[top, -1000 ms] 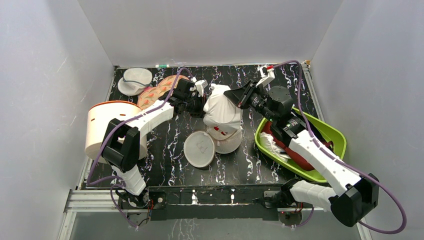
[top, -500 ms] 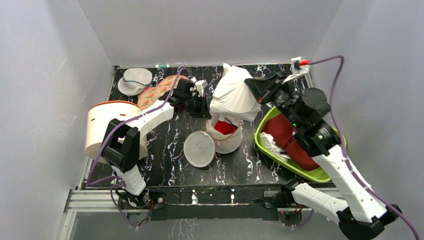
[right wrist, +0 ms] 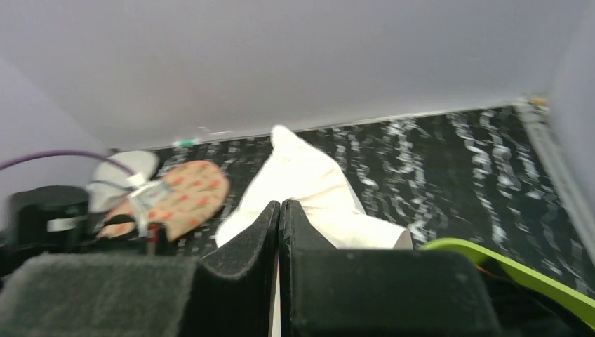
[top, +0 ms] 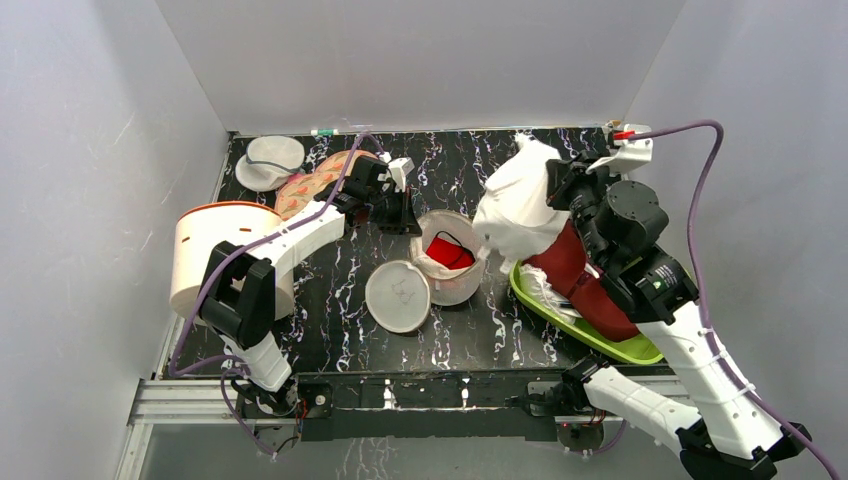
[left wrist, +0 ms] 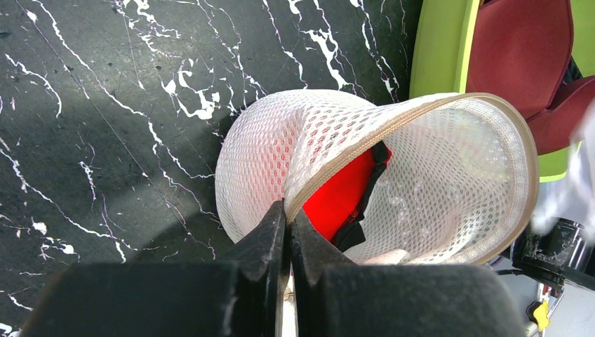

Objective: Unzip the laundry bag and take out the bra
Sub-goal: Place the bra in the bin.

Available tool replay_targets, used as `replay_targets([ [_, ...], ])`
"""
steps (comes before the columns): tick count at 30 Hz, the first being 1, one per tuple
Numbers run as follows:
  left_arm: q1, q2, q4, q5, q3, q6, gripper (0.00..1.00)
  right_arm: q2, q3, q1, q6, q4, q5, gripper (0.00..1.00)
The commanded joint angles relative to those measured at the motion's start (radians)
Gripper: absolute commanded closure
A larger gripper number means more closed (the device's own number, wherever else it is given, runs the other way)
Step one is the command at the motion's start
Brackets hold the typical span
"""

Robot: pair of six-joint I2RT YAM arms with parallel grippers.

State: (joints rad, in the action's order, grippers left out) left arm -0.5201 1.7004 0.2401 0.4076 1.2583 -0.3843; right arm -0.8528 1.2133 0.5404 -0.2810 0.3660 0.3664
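Black marbled surface (top: 330, 330). Laundry bag (top: 458, 286) at centre, gaping open, left pincer (left wrist: 288, 216) clenched on rim. Right pincer (right wrist: 279, 209) clenched on white fabric (top: 512, 205), raised beside. Bra (top: 447, 251) inside; unzip looks done, next needs free pincer reaching in.

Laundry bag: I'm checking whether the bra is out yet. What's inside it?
Inside the open laundry bag lies the red bra, seen through the unzipped gap. The mesh wall covers part of it, so anything beneath or beside it cannot be seen.
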Motion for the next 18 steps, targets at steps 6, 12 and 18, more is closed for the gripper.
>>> replay_targets([
  [6,-0.001,-0.061,0.006,0.014,0.012,0.011,1.0,-0.047,-0.025,-0.007,-0.109,0.169,0.582,1.0],
  [12,-0.001,-0.063,0.013,0.01,0.014,0.014,1.0,-0.087,-0.037,-0.089,-0.26,0.266,0.695,1.0],
  [18,-0.001,-0.075,0.011,0.009,0.013,0.015,1.0,-0.069,-0.165,-0.269,-0.326,0.348,0.655,1.0],
])
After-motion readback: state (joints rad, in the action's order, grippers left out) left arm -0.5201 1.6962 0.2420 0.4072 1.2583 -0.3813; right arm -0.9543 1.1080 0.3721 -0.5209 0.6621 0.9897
